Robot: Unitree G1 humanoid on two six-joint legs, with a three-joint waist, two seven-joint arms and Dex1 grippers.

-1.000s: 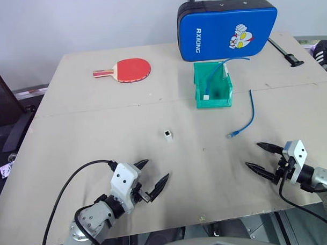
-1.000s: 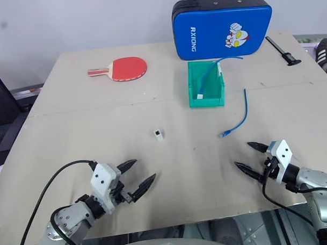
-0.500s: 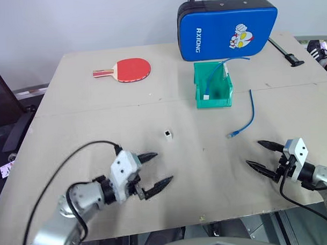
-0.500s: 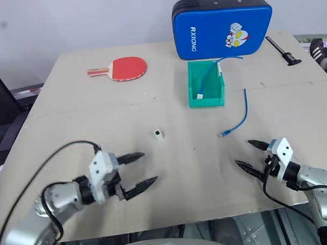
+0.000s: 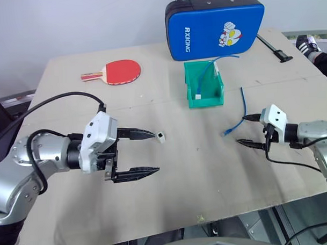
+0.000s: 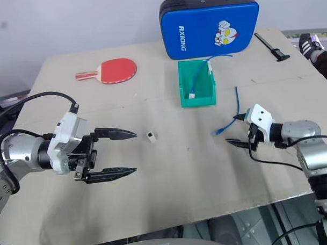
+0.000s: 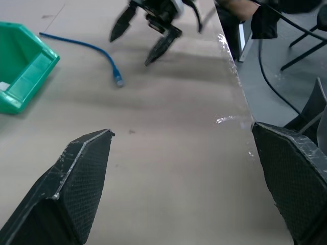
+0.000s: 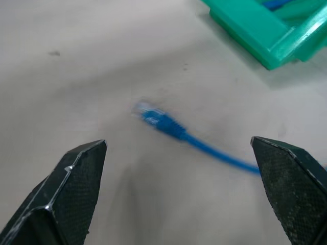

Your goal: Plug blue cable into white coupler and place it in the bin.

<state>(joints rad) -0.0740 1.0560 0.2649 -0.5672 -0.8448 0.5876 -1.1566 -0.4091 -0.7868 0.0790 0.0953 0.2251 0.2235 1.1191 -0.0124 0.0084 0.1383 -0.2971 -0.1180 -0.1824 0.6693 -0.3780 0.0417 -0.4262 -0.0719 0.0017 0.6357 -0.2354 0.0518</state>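
1. Left end effector (image 5: 146, 153) hovers with fingers spread wide, empty, one fingertip just beside the white coupler (image 5: 161, 137) lying loose on the bench (image 5: 208, 180).
2. Right end effector (image 5: 248, 131) also gapes empty near the blue cable (image 5: 239, 110), whose plug lies unplugged.
3. Farther off, the bin (image 5: 203, 84) already holds another blue cable; every step remains.

Only one readable word: "RXIONG", in white capitals running vertically on the face of the blue padded case (image 5: 215, 27), just beside its cartoon figure and toward the left end of the case. No other lettering, numbers or labels legible near the case or elsewhere on the table (image 5: 171, 203).
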